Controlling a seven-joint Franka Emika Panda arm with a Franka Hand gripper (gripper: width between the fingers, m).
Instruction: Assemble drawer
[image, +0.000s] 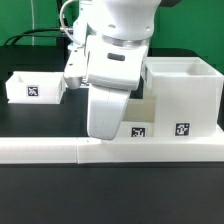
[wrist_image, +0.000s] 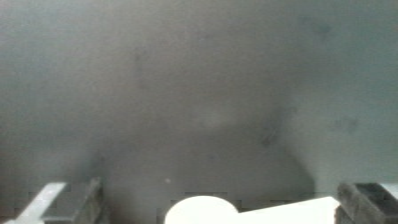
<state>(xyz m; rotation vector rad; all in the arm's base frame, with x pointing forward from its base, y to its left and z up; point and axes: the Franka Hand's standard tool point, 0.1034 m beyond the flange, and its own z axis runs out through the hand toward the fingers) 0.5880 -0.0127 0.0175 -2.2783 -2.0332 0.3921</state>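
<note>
In the wrist view my gripper (wrist_image: 217, 205) is open, with its two fingertips (wrist_image: 68, 203) far apart above the dark table. A blurred white round part (wrist_image: 201, 211) lies between them at the frame's edge, joined to a flat white piece (wrist_image: 294, 216); I cannot tell what it is. In the exterior view the arm (image: 110, 70) stands in the middle and hides the gripper's fingers. A small open white drawer box (image: 33, 87) with a tag sits at the exterior view's left. A larger open white box (image: 185, 95) with tags stands at the right, close beside the arm.
A long white rail (image: 110, 150) runs across the table in front of the arm and both boxes. Dark table surface (image: 60, 190) lies in front of the rail. Cables hang at the back left.
</note>
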